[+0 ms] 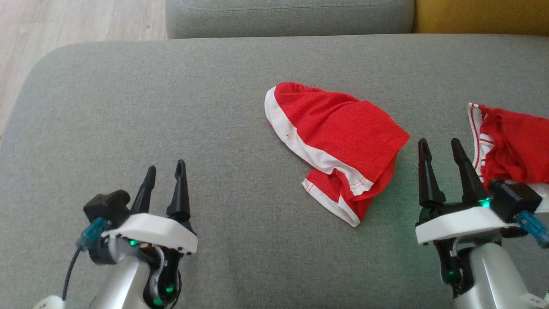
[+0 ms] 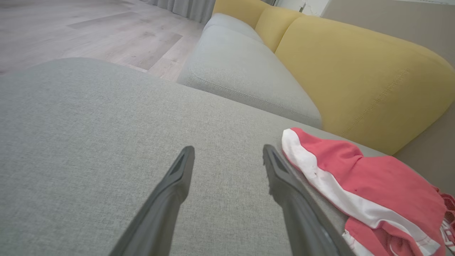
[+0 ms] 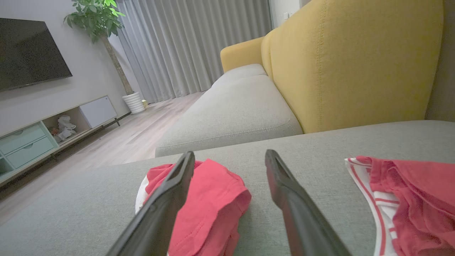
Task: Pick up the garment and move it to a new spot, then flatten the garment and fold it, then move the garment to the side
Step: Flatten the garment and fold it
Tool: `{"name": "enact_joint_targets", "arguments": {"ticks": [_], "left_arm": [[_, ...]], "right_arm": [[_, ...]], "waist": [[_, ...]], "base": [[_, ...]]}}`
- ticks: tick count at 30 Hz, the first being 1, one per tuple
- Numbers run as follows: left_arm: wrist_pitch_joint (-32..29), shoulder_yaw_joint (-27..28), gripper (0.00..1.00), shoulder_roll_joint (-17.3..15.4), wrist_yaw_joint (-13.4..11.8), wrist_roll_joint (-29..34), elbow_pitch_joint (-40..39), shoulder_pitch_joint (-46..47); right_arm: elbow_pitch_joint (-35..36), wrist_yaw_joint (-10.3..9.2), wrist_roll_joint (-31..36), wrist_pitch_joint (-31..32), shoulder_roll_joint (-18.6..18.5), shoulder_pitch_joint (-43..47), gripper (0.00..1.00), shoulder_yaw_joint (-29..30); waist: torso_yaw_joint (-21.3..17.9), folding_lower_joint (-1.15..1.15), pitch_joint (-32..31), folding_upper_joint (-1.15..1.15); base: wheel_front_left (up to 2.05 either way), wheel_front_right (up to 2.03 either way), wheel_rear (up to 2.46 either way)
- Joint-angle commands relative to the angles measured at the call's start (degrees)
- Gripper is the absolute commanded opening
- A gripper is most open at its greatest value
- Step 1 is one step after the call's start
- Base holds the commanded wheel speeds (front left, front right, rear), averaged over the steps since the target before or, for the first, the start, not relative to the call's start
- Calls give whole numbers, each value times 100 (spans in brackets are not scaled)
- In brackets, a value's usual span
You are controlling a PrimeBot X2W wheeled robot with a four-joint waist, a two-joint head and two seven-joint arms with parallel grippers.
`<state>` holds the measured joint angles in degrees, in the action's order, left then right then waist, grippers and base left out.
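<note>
A broad grey cushion (image 1: pixel 128 107) of coarse woven cloth takes up the near ground. Its far left corner is rounded where it drops to the pale plank floor (image 1: pixel 64 21).

Nearest on the left, the left gripper (image 1: pixel 166 165) hovers over bare fabric with its two dark tapered fingers spread and nothing between them. There is open cushion to its left and ahead of it. Nearest on the right, the right gripper (image 1: pixel 439 141) also has its fingers spread apart and empty. It stands in the gap between two pieces of clothing.

Just left of it, right of the cushion's middle, lies the red garment (image 1: pixel 343 133). It is a thin, soft knit, crumpled and doubled over itself. A wide white band curves along its left edge, and a white-trimmed hem points toward the near side. It rests on the cushion, clear of both grippers.

On the right gripper's other side is a second red garment (image 1: pixel 514 146), bunched up, with a white band striped in red. It runs off the right edge and lies close beside the gripper's wrist. I cannot tell whether they touch.

Beyond a narrow gap sits a grey sofa seat (image 1: pixel 287 17) with a stitched seam along its front, and a mustard-yellow backrest (image 1: pixel 480 15) to its right. Farther off are grey pleated curtains (image 3: pixel 192 42), a leafy plant (image 3: pixel 99 17) in a white pot, a dark wall television (image 3: pixel 28 53) and a low cabinet (image 3: pixel 42 131) with pale green drawers.
</note>
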<state>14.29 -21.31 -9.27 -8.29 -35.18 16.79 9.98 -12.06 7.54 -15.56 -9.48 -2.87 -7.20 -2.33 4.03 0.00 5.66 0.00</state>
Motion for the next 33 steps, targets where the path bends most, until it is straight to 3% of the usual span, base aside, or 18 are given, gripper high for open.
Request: {"name": "enact_joint_targets", "arguments": {"ticks": [1, 7, 15, 29, 30, 31, 33], "left_arm": [[70, 260, 100, -52, 32, 76, -208, 261], [71, 623, 100, 239, 385, 525, -87, 298], [71, 930, 100, 499, 673, 776, 117, 342], [71, 1103, 100, 634, 901, 890, 294, 553], [71, 1108, 100, 635, 909, 881, 298, 560], [71, 1106, 100, 636, 914, 860, 299, 569], [71, 1081, 100, 637, 897, 803, 305, 582]], "right_arm": [[183, -5, 17, 14, -1, -99, 100, -152], [305, -5, 178, 224, -1, -169, 100, -427], [-6, -5, 310, 741, -216, -266, 100, -1292], [-821, -5, 623, 1118, -344, -646, 100, -1151], [-862, -5, 623, 1138, -345, -667, 59, -1147], [-894, -5, 628, 1144, -351, -690, 4, -1150], [-900, -5, 639, 1049, -366, -761, 0, -1202]], "waist": [[14, 0, 2, 0], [90, 0, 88, 0], [186, 0, 291, 0], [441, 0, 578, 0], [446, 0, 593, 0], [448, 0, 606, 0], [435, 0, 612, 0]], "base": [[0, 0, 0], [0, 0, 0], [0, 0, 0], [0, 0, 0], [0, 0, 0], [0, 0, 0], [0, 0, 0]]}}
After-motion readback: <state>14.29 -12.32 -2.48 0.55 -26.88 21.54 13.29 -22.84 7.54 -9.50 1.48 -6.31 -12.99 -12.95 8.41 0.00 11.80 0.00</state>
